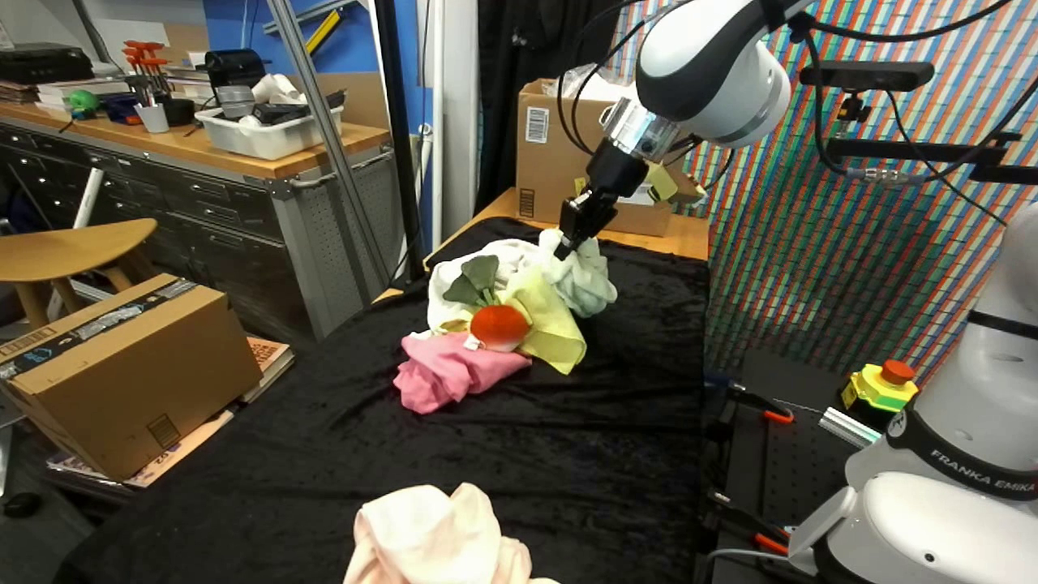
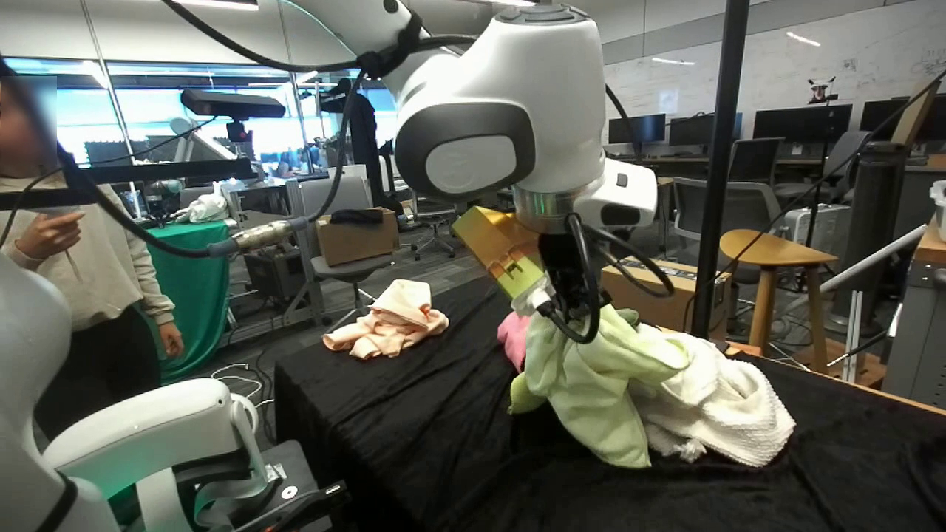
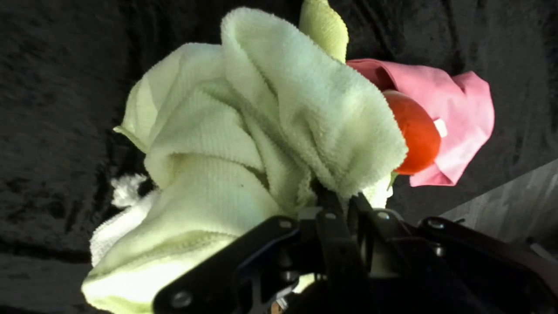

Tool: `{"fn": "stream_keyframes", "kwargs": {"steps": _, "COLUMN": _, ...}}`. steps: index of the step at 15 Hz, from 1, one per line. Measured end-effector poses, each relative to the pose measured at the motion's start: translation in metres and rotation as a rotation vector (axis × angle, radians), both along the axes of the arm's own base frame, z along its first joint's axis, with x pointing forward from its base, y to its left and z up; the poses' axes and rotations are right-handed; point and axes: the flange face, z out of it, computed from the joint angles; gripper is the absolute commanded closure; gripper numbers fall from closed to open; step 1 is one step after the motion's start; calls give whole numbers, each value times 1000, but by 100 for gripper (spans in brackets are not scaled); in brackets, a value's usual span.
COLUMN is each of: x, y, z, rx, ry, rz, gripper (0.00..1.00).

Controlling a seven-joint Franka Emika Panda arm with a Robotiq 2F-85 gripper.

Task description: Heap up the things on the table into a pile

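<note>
Leftward, in an exterior view, the pale pink cloth is lying crumpled near an edge of the black table, well apart from the pile; its raised peak is offering the likeliest grip, bare fabric leaving room for dragging. Next, the magenta cloth is peeping out, and the gripper is pinching the pale green cloth, which is hanging in folds, probably soft and light. Rightmost, the white cloth is resting just beside another edge, so pushing outward would be risking a fall.
</note>
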Motion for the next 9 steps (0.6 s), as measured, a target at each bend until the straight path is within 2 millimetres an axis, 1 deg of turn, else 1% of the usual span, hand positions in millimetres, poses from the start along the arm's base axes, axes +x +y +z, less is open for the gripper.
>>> {"fn": "stream_keyframes", "kwargs": {"steps": 5, "x": 19, "y": 32, "z": 30, "rx": -27, "ry": -55, "rz": 101, "gripper": 93}}
{"fn": "stream_keyframes", "kwargs": {"steps": 7, "x": 25, "y": 40, "z": 38, "rx": -45, "ry": -70, "rz": 134, "gripper": 93}}
{"fn": "stream_keyframes", "kwargs": {"steps": 9, "x": 32, "y": 44, "z": 41, "rx": -67, "ry": -75, "rz": 154, "gripper": 93}}
